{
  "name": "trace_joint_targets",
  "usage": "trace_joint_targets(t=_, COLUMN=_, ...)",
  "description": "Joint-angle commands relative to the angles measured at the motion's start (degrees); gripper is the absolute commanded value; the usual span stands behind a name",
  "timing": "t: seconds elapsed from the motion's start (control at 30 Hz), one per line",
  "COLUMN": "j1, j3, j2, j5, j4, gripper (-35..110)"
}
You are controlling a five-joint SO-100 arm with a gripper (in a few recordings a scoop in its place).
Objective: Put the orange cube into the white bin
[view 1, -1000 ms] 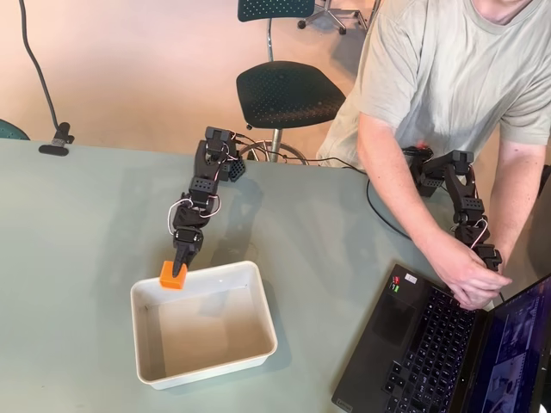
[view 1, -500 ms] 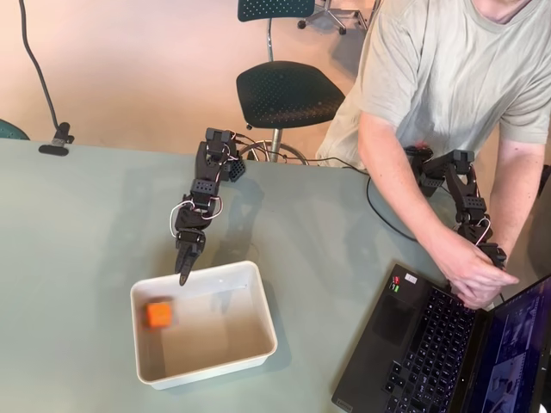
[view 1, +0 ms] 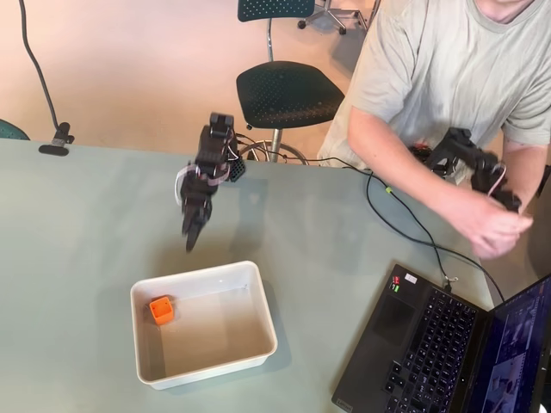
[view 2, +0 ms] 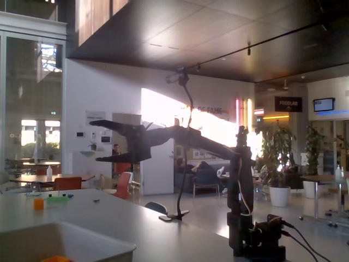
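The orange cube [view 1: 161, 310] lies on the floor of the white bin [view 1: 200, 273], near its left wall, hollow face up. My gripper [view 1: 191, 238] hangs in the air above the table, a little beyond the bin's far rim, and holds nothing. In the fixed view the gripper [view 2: 101, 141] is raised well above the table with its two fingers spread wide, so it is open. That view also shows the bin's rim [view 2: 82, 233] at the bottom left, with a sliver of the cube [view 2: 54, 258] at the frame's lower edge.
An open laptop [view 1: 448, 344] sits at the table's front right with a cable [view 1: 413, 232] running to it. A person leans over the table's right side. A gooseneck stand [view 2: 182, 164] is clamped at the table's far edge. An office chair [view 1: 288, 90] stands behind the table.
The gripper let go of the cube at the bin's far left corner and the cube fell into the bin. The arm then rose and drew back from the bin.
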Motion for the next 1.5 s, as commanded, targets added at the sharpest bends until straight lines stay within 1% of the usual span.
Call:
trace_joint_targets(t=0.0, j1=0.26, j3=-1.76, j2=12.83, j5=0.35, j4=19.95, gripper=48)
trace_joint_targets(t=0.07, j1=0.35, j3=-1.76, j2=17.84, j5=0.35, j4=28.65, gripper=48)
trace_joint_targets(t=0.17, j1=0.44, j3=-1.58, j2=22.68, j5=0.35, j4=38.41, gripper=48)
trace_joint_targets(t=0.37, j1=0.44, j3=-0.97, j2=27.77, j5=0.0, j4=53.09, gripper=48)
trace_joint_targets(t=0.47, j1=0.44, j3=3.69, j2=31.2, j5=0.0, j4=56.51, gripper=48)
trace_joint_targets(t=0.63, j1=0.44, j3=20.13, j2=46.76, j5=-0.09, j4=54.49, gripper=48)
trace_joint_targets(t=0.83, j1=0.26, j3=51.42, j2=69.17, j5=0.09, j4=40.17, gripper=48)
trace_joint_targets(t=0.97, j1=-3.6, j3=67.94, j2=79.54, j5=0.26, j4=33.4, gripper=48)
trace_joint_targets(t=1.17, j1=-8.96, j3=79.1, j2=82.0, j5=0.26, j4=29.71, gripper=48)
trace_joint_targets(t=1.47, j1=-8.61, j3=88.86, j2=82.71, j5=0.26, j4=29.71, gripper=48)
